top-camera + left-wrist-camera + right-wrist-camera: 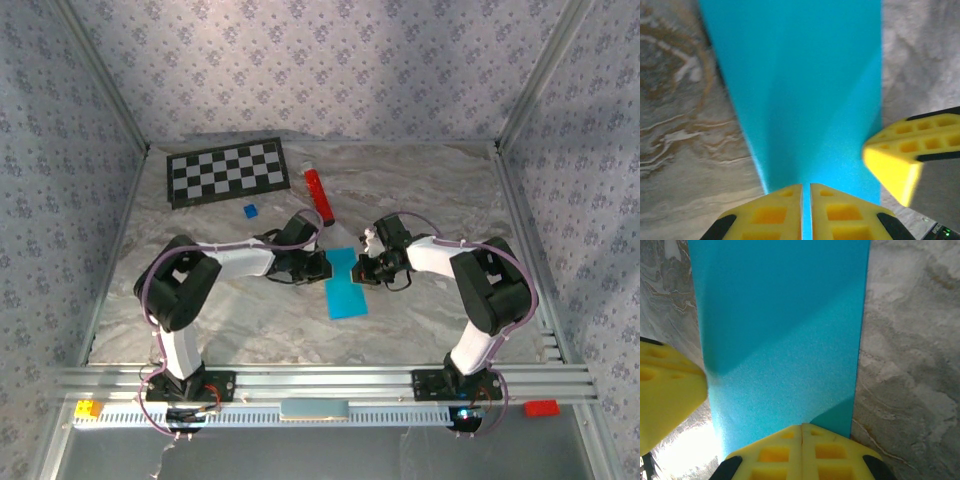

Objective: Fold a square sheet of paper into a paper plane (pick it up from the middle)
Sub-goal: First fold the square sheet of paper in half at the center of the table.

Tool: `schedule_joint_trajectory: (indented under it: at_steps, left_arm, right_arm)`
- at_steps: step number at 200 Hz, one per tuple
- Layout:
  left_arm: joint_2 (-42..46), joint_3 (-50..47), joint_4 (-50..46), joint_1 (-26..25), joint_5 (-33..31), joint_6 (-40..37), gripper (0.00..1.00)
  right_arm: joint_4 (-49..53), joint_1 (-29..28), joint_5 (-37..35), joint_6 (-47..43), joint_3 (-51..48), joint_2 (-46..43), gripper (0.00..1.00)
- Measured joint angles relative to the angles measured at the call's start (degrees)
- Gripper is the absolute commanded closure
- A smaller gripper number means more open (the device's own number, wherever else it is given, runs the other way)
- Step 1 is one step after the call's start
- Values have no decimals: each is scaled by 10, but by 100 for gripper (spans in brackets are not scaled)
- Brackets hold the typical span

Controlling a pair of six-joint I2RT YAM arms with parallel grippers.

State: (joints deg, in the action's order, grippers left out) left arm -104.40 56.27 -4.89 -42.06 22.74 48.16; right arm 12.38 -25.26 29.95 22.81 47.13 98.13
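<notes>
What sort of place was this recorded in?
Most likely a robot lab test cell: an aluminium frame enclosing patterned wall panels, with a calibration checkerboard lying on the marble-look tabletop.

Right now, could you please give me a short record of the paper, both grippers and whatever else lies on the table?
paper: the square sheet of paper, cyan, looks folded into a narrow strip, mid-table
left gripper: slightly open at one end of the strip
right gripper: shut, at the strip's right long edge
behind the arms: checkerboard, red cylinder, small blue block
</notes>
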Motion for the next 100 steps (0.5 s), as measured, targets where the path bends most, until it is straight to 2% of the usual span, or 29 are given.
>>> schedule_joint_trajectory:
  at_steps: [55,100]
  left_arm:
    - [-4,-10,5,0,-7,-2,85]
    - [44,-10,-27,0,-29,-1,84]
  right_arm:
    - [1,0,-2,0,0,-1,100]
    - [1,0,-4,0,-1,-3,100]
